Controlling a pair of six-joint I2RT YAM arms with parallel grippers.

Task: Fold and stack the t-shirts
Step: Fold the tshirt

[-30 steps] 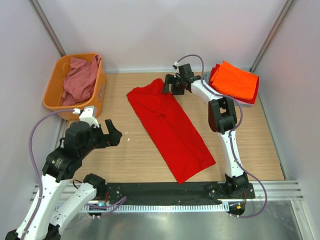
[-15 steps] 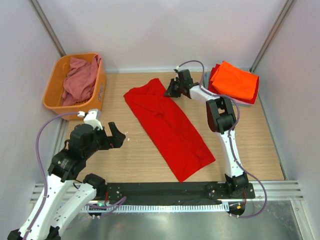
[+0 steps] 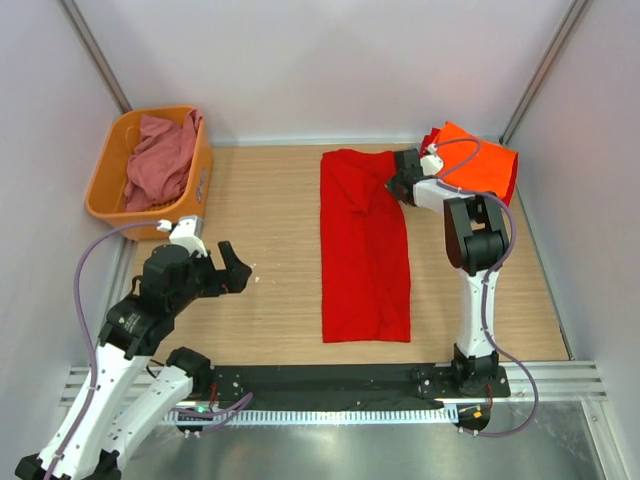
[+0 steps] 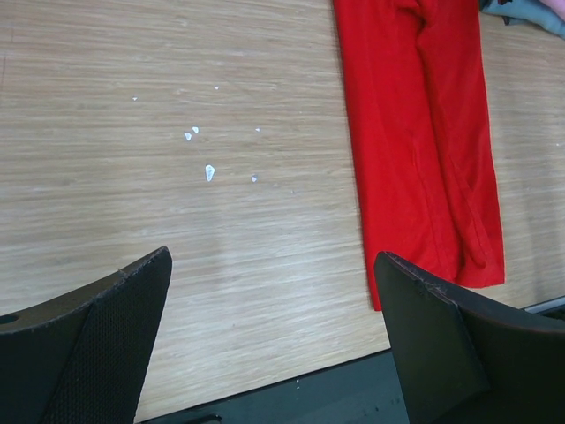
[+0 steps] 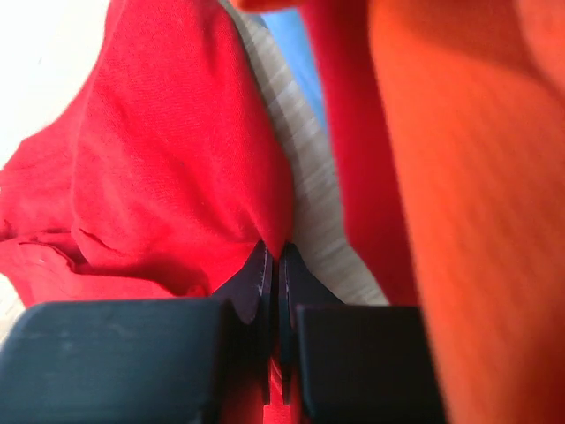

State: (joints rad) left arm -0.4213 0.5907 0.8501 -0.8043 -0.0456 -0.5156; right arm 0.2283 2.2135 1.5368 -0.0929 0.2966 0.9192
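Judging by its drape, handles as soft, light, limp cloth: the large red t-shirt [image 3: 365,250], laid as a long folded strip on the bench [image 3: 260,200] just left of the folded orange t-shirt [image 3: 478,160]. Probably best taken by corners or hem. Clamped tight on its far corner beside that orange t-shirt: right end effector [image 5: 274,265]. Spread wide, holding nothing, well left of the orange t-shirt: left end effector [image 4: 274,265].
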